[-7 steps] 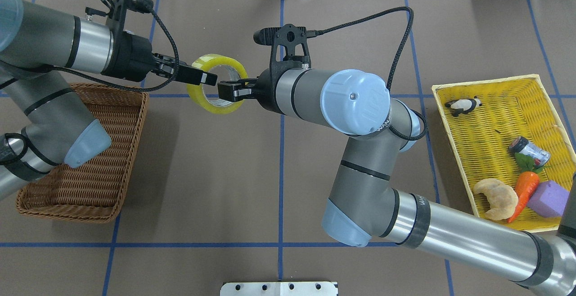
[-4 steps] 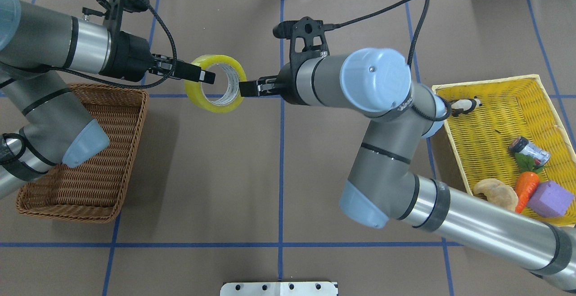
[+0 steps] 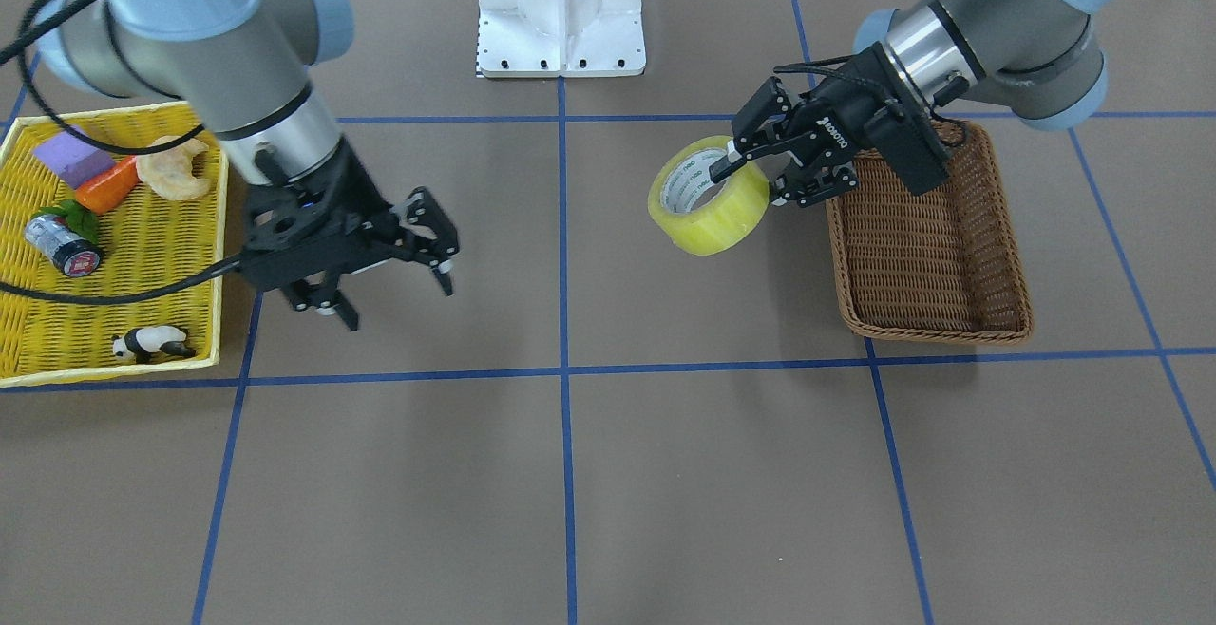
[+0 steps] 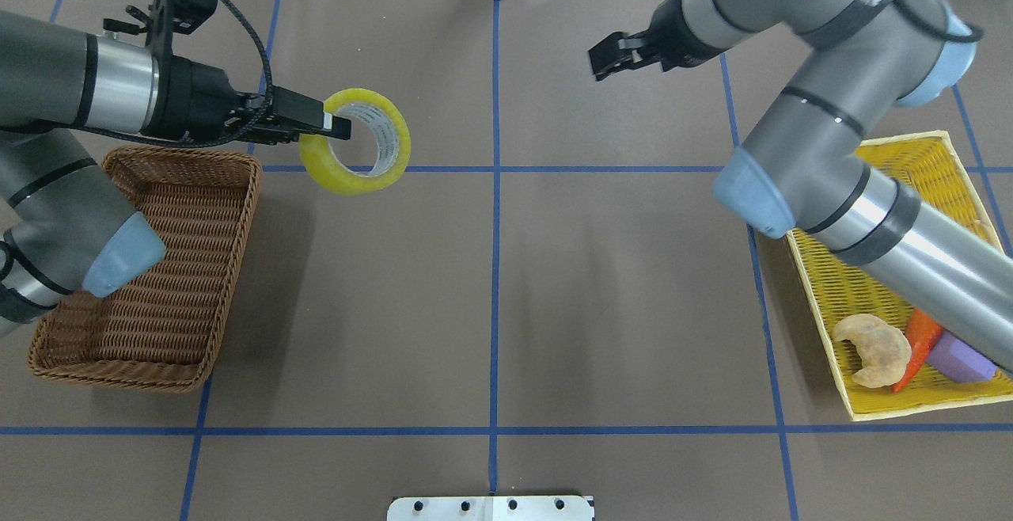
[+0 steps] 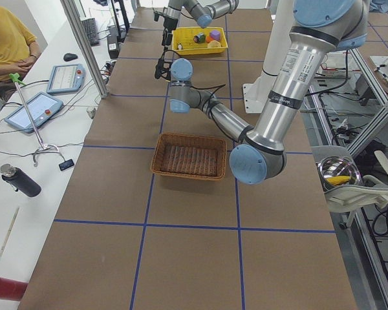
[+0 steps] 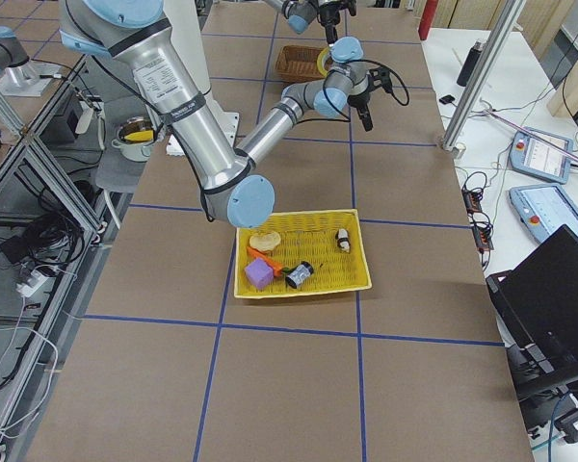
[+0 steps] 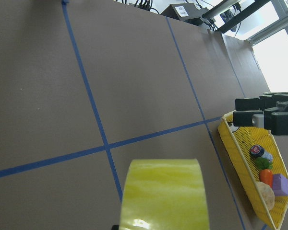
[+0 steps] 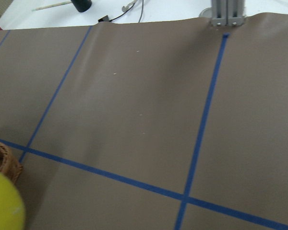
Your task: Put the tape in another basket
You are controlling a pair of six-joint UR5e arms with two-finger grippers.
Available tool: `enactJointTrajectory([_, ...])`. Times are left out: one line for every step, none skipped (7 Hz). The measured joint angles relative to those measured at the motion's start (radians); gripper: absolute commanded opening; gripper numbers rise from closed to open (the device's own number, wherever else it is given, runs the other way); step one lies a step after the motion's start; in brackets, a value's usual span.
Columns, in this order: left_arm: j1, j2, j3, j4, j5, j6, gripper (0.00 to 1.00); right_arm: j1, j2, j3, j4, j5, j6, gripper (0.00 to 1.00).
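The yellow-green tape [image 4: 316, 169] hangs in the air just right of the brown wicker basket [image 4: 255, 188], near its far corner. My left gripper [image 4: 328, 129] is shut on the roll's wall, one finger inside the core. In the front view the tape [image 3: 708, 226] is at the basket's [image 3: 936, 331] left side, held by the left gripper [image 3: 755, 179]. The left wrist view shows the tape [image 7: 163, 196] at the bottom edge. My right gripper [image 3: 394, 288] is open and empty, away from the tape, and also shows overhead [image 4: 605, 60].
A yellow woven tray [image 4: 910, 142] at the right holds a croissant [image 4: 874, 349], a carrot, a purple block, a small dark cylinder [image 3: 62, 245] and a panda figure [image 3: 147, 344]. The right arm crosses over this tray. The brown basket shows nothing inside.
The right gripper let go of the tape and drew back far to the right and away. The left gripper carried the tape a little left, toward the brown basket.
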Motion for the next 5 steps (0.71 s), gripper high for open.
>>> enactJointTrajectory([-0.018,0.045,-0.003,-0.047,-0.004,-0.075,0.0,0.07,-0.017,-0.008,-0.089,0.053,-0.118,1.0])
enactJointTrajectory([-0.038,0.099,-0.006,-0.11,-0.007,-0.137,0.0,0.128,-0.048,-0.013,-0.161,0.09,-0.207,1.0])
enactJointTrajectory([-0.052,0.153,-0.007,-0.176,-0.009,-0.182,0.0,0.173,-0.097,-0.016,-0.197,0.105,-0.297,1.0])
enactJointTrajectory([-0.062,0.21,-0.007,-0.235,-0.009,-0.201,0.0,0.218,-0.153,-0.019,-0.211,0.111,-0.399,1.0])
enactJointTrajectory([-0.07,0.266,-0.005,-0.286,-0.01,-0.212,0.0,0.265,-0.206,-0.025,-0.222,0.12,-0.497,1.0])
